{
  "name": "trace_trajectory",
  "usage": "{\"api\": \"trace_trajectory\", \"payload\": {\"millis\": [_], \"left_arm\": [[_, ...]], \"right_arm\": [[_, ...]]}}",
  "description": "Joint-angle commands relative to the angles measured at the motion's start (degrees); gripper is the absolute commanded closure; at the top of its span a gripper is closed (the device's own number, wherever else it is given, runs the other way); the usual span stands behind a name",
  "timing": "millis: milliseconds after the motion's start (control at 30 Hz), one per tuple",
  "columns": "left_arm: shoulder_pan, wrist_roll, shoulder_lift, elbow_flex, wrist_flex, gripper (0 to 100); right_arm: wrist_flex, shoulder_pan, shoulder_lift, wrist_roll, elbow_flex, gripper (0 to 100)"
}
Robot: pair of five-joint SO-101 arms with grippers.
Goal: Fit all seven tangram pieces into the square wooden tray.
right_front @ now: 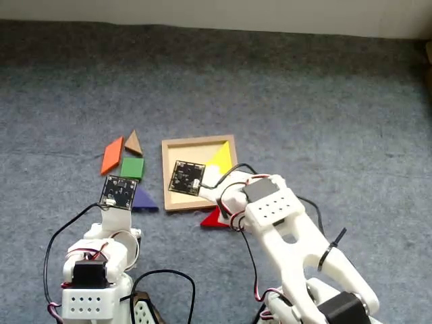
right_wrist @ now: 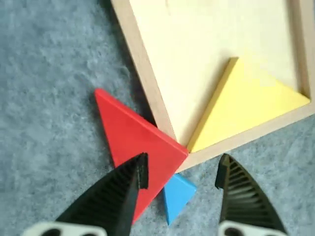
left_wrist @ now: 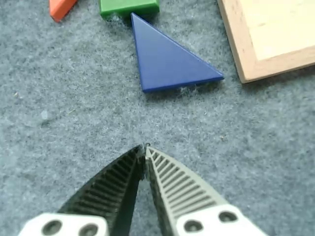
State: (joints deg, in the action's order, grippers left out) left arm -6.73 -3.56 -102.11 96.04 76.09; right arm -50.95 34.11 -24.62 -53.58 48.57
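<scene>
**Q:** Left side status?
**A:** My left fingers [left_wrist: 115, 187] are pressed together over the surface [left_wrist: 59, 123]. Beyond lies the dark blue triangle [left_wrist: 165, 61], then the green piece [left_wrist: 129, 7] and the orange piece [left_wrist: 61, 6], both cut off.

**Q:** Right side?
**A:** My right fingers [right_wrist: 115, 196] are spread, holding nothing, above the red triangle [right_wrist: 133, 132] and the light blue triangle [right_wrist: 177, 194] touching it. Beyond, the yellow triangle [right_wrist: 246, 105] sits in a corner of the tray [right_wrist: 142, 64].

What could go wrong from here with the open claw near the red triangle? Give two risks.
1. The right claw hangs open over both the red triangle and a small blue triangle beside it, so closing might catch the wrong piece or both.
2. The red triangle's corner sits against the tray rim; a nudge could wedge it there.
</scene>
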Motion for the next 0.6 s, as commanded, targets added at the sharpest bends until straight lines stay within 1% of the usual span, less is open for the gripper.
{"api": "trace_trajectory", "payload": {"millis": [0,67,167,267,333,467,567], "left_arm": [[-0.7,0.5,-2.2,1.1,0.4,99],[-0.7,0.5,-2.2,1.1,0.4,99],[-0.7,0.5,-2.2,1.1,0.4,99],[-0.7,0.5,-2.2,1.1,0.4,99],[-0.7,0.5,-2.2,1.1,0.4,99],[-0.7,0.5,-2.2,1.1,0.4,99],[-0.7,0.5,-2.2,1.1,0.4,99]], "right_arm": [[4.1,2.0,-2.2,1.1,-3.6,78.1],[4.3,2.2,-2.2,2.7,-3.7,78.1],[3.5,2.2,-2.9,7.8,-3.6,77.8],[-1.4,2.2,-2.7,8.9,-3.7,77.2],[-4.3,2.2,-2.3,9.0,-3.7,71.8],[-5.2,2.2,-2.2,9.1,-3.2,55.5],[-5.0,2.2,-2.2,8.8,-0.9,54.4]]}}
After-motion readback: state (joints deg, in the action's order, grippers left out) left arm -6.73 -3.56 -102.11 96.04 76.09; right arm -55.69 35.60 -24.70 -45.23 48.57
